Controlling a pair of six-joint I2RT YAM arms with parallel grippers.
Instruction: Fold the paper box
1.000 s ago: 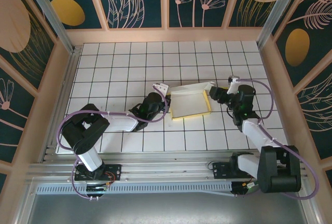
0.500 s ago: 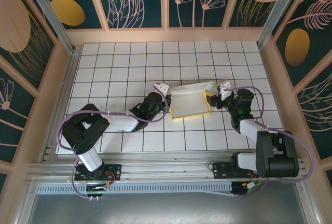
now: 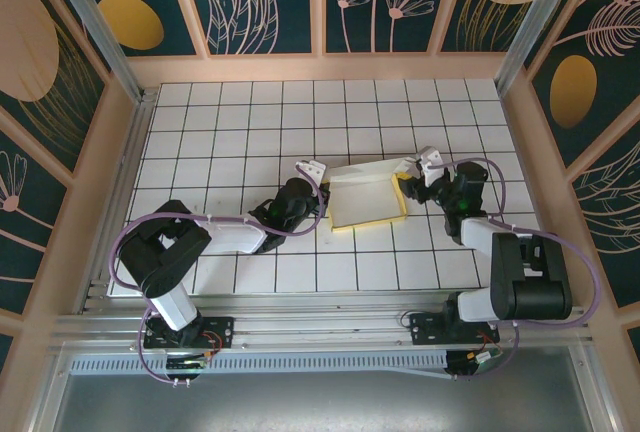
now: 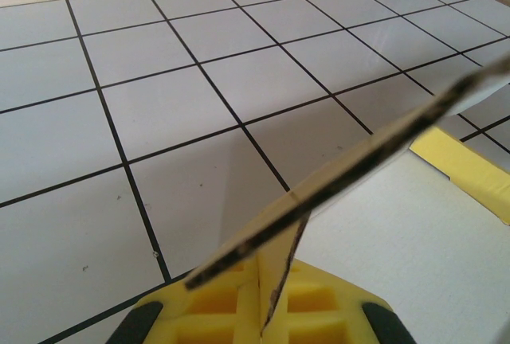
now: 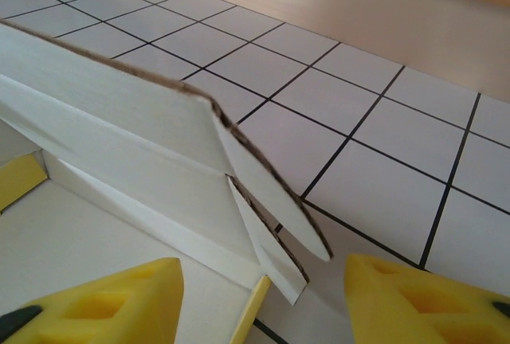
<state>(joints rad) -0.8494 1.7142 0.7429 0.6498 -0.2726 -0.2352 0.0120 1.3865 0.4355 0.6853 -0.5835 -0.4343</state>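
Observation:
The paper box (image 3: 365, 199) lies in the middle of the tiled table as a shallow open tray, pale inside with yellow edges. My left gripper (image 3: 322, 202) is shut on its left wall; in the left wrist view the yellow fingers (image 4: 215, 312) pinch the card's upright edge (image 4: 358, 161). At the box's far right corner, my right gripper (image 3: 411, 186) is open. In the right wrist view its yellow fingers (image 5: 103, 304) stand wide apart on either side of the white corner flaps (image 5: 263, 216), not touching them.
The white tiled table (image 3: 250, 122) stretches to pale wooden walls (image 3: 320, 67) at the back and sides. The box's back wall (image 5: 119, 105) stands tilted, with a yellow strip (image 5: 20, 181) on the box's left.
My right gripper has turned and shifted a little at the box's right corner. My left gripper and the box have stayed put.

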